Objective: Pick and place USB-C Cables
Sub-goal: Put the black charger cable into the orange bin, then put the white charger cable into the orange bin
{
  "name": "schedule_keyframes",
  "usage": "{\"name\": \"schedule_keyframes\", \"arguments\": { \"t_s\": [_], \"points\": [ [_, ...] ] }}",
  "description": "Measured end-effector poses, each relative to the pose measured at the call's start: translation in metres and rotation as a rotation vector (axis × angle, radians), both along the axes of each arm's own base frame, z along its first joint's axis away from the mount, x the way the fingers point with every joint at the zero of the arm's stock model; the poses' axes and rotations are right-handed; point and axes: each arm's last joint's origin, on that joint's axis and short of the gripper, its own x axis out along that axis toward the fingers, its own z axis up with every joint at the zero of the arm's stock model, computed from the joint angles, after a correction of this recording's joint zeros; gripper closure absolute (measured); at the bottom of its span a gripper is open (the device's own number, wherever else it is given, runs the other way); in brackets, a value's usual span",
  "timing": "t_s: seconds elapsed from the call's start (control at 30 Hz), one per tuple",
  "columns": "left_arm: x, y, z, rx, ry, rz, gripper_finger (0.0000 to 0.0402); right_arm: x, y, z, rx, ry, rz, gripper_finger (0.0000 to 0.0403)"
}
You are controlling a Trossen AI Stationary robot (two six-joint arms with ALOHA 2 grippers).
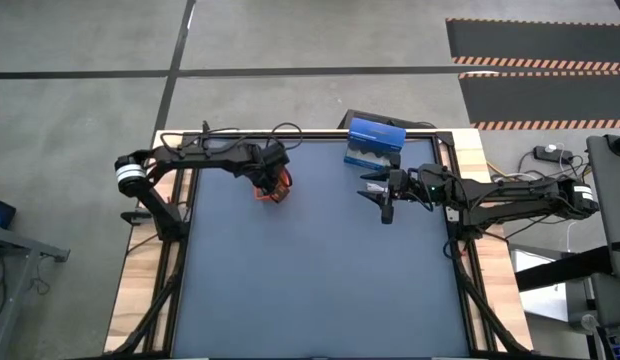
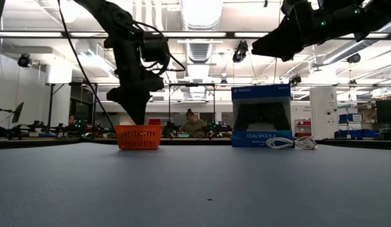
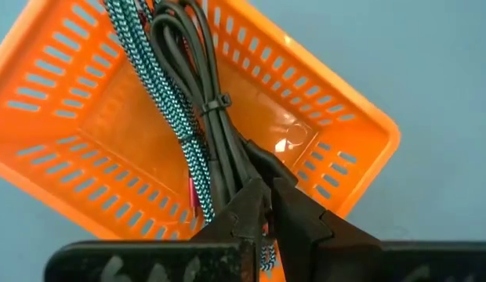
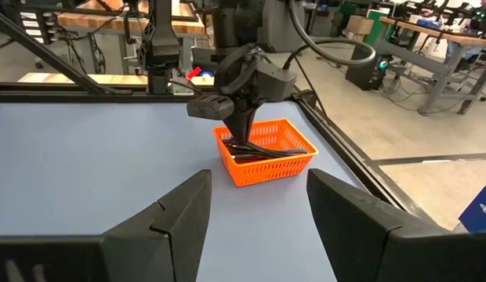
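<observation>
We have the left gripper pinched on the black cable over the orange basket; it's light, floppy, best held near its zip tie; right gripper hangs open.

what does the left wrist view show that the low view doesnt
Only the left wrist view looks down into the orange basket: a teal-green braided cable and a black cable lie inside, with the left gripper shut on the black cable.

Only the low view shows the white cable lying on the table beside the DualShock 4 box, and the right arm raised above.

Both show the basket and the left gripper over it.
</observation>
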Motion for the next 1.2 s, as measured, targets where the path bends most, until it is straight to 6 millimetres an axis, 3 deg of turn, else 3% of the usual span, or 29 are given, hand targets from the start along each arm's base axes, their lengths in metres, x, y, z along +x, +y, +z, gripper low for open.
{"name": "schedule_keyframes", "arguments": {
  "t_s": [0.47, 0.73, 1.03, 1.2],
  "points": [
    [-0.006, -0.003, -0.02, -0.013, -0.009, 0.048, 0.0389, 0.0, 0.0, -0.001, -0.001, 0.014, 0.001, 0.02],
    [-0.005, -0.002, -0.017, -0.006, -0.021, 0.044, 0.0389, 0.0, 0.0, -0.001, -0.001, 0.014, 0.001, 0.02],
    [-0.011, -0.009, 0.008, 0.029, -0.104, 0.026, 0.0388, 0.0, 0.0, -0.002, 0.001, 0.021, 0.001, 0.02],
    [-0.009, -0.025, 0.028, 0.117, -0.236, -0.094, 0.0388, 0.0, -0.001, -0.002, 0.012, 0.02, -0.032, 0.02]
  ]
}}
